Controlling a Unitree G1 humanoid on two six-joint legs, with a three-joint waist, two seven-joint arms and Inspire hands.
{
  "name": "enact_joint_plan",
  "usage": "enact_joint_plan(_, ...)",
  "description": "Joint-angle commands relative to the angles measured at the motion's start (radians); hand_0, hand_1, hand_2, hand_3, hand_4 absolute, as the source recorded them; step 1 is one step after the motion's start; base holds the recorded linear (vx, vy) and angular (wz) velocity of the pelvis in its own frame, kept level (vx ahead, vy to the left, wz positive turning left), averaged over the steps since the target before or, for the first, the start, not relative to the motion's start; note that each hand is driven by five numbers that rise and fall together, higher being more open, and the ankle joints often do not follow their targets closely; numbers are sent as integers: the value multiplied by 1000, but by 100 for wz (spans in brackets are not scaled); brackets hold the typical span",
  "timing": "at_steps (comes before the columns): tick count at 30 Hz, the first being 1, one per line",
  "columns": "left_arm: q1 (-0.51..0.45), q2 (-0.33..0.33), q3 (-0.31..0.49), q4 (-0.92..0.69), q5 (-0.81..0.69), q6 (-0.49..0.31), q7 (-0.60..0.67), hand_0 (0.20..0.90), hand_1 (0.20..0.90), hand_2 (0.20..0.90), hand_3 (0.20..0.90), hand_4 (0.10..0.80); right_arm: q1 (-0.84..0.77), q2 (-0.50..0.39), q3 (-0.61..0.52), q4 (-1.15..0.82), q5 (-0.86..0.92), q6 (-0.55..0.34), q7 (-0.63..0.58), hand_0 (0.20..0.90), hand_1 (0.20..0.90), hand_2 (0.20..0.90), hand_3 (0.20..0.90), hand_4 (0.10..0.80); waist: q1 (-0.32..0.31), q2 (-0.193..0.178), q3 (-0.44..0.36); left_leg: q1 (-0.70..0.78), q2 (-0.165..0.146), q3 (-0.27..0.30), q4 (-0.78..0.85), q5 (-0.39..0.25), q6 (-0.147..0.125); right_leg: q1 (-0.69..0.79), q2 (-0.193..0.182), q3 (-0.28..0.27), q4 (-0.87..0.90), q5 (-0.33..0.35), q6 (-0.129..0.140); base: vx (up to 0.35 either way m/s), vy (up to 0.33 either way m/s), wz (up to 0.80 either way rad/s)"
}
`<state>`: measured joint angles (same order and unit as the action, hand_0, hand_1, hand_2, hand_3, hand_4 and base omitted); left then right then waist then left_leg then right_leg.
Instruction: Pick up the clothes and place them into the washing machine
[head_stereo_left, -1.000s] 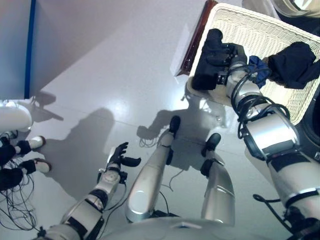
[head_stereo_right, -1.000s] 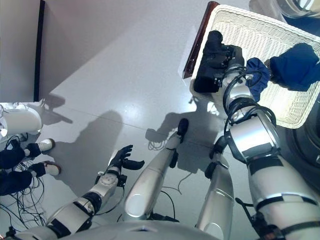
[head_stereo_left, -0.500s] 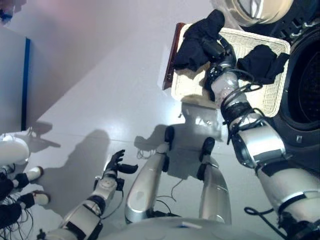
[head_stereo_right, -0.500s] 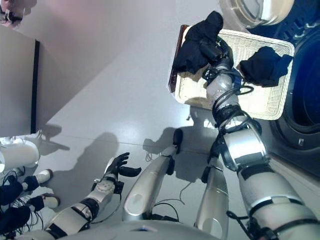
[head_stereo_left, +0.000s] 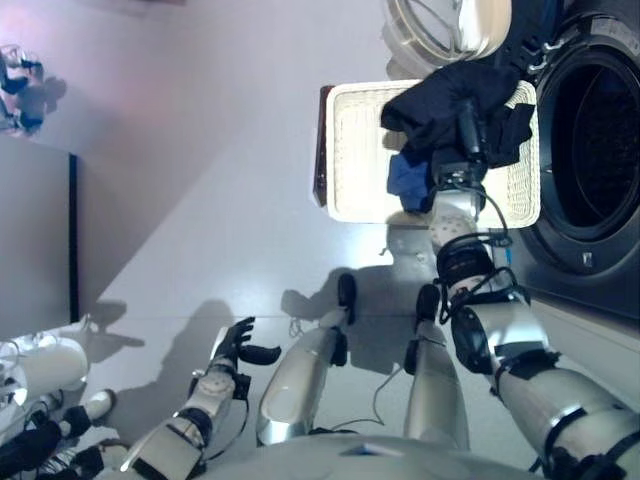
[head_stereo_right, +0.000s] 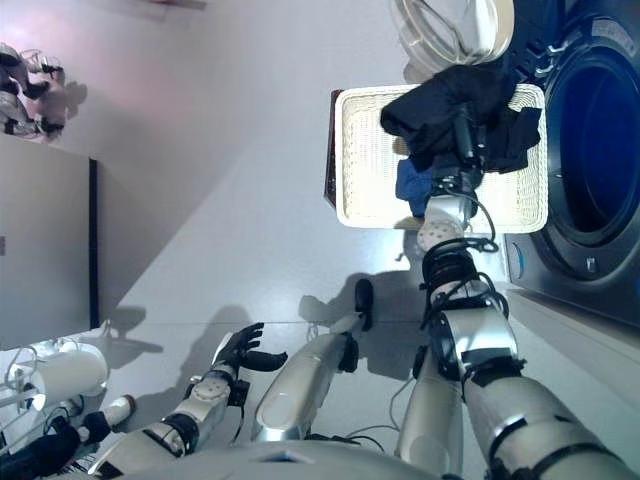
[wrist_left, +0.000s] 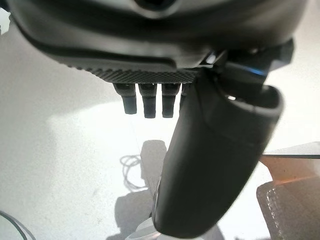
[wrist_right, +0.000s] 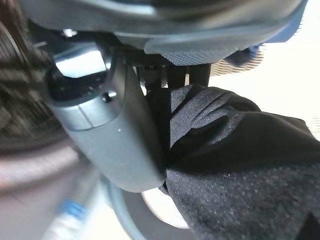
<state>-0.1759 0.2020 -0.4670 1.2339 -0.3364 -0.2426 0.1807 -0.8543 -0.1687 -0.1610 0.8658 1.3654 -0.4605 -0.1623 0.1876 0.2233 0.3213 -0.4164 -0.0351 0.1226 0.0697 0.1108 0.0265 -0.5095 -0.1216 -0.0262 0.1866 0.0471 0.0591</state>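
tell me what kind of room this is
Probably a laundry area: a front-loading washing machine with its door open, a white wicker basket beside it, and the right hand clutching a black garment.

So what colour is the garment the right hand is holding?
Black garment, pinched in the right hand; clearest in the right wrist view.

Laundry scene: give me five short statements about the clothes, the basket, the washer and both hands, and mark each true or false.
1. The right hand grips a black garment. True.
2. The left hand holds a blue cloth. False: it hangs open and empty, low at the robot's left side.
3. The washing machine has its door shut. False: the drum opening shows, and the door is swung open.
4. A blue cloth lies in the white basket. True.
5. The black garment is already inside the drum. False: it is held up over the basket, beside the opening.
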Motion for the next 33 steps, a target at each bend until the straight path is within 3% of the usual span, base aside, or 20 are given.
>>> enact_joint_plan(1, 30, 2, 2, 80, -39, -9, 24, 900, 900, 900, 900, 800, -86, -31, -4, -185, -3, -91, 77, 300, 300, 300, 300, 400, -10, 33, -30, -84, -55, -26, -7, 22, -22, 5, 13, -20, 66, -77, 5, -68, 29, -20)
enact_joint_plan(9, -18, 8, 5, 77, -42, -17, 51, 900, 900, 900, 900, 800, -150, -91, -56, -167, -27, -148, 6, 300, 300, 300, 300, 400, -26, 23, 47, -236, -50, -29, 170, -21, -11, -141, 39, 29, 208, -83, -19, -92, -21, -22)
enact_joint_plan(13, -34, 12, -2, 72, -37, -23, 62, 900, 900, 900, 900, 800, -180, -115, -86, -146, -23, -174, -28, 300, 300, 300, 300, 400, -31, 25, 35, -292, -47, -38, 208, -33, -11, -196, 45, 27, 249, -102, -30, 1, -40, 0)
enact_joint_plan(14, -38, 12, -3, 71, -33, -22, 67, 900, 900, 900, 900, 800, -189, -125, -93, -137, -25, -178, -37, 300, 300, 300, 300, 400, -33, 22, 29, -298, -52, -48, 229, -64, -16, -200, 47, 37, 264, -129, -29, -3, -19, 9)
enact_joint_plan(16, -40, 14, -2, 68, -32, -25, 70, 900, 900, 900, 900, 800, -212, -146, -99, -107, -23, -183, -51, 300, 300, 300, 300, 400, -34, 27, 37, -332, -46, -40, 267, -63, -6, -234, 52, 36, 292, -120, -41, 4, -22, 2)
enact_joint_plan(17, -40, 15, -1, 67, -31, -26, 71, 900, 900, 900, 900, 800, -224, -164, -102, -91, -21, -183, -54, 300, 300, 300, 300, 400, -35, 24, 31, -337, -53, -51, 290, -97, -9, -236, 53, 49, 306, -146, -40, 99, -29, -10)
enact_joint_plan(22, -41, 28, 10, 59, -34, -39, 79, 900, 900, 900, 900, 800, -297, -263, -98, -22, 1, -185, -60, 300, 300, 300, 300, 400, -23, 42, 12, -380, -51, -47, 344, -130, -8, -289, 55, 62, 365, -171, -50, 40, -8, -5)
enact_joint_plan(29, -10, 37, 12, 47, -31, -62, 90, 900, 900, 900, 900, 800, -419, -442, -61, 107, 16, -158, -75, 300, 300, 300, 300, 400, 17, 87, -51, -341, -72, -39, 269, -110, -17, -277, 39, 85, 351, -187, -48, 55, 44, 1)
enact_joint_plan(33, -3, 32, 18, 44, -32, -69, 93, 900, 900, 900, 900, 800, -497, -549, -5, 194, -9, -121, -94, 300, 300, 300, 300, 400, 39, 128, -68, -317, -83, -33, 210, -60, -22, -272, 26, 81, 338, -173, -49, 11, 34, 13)
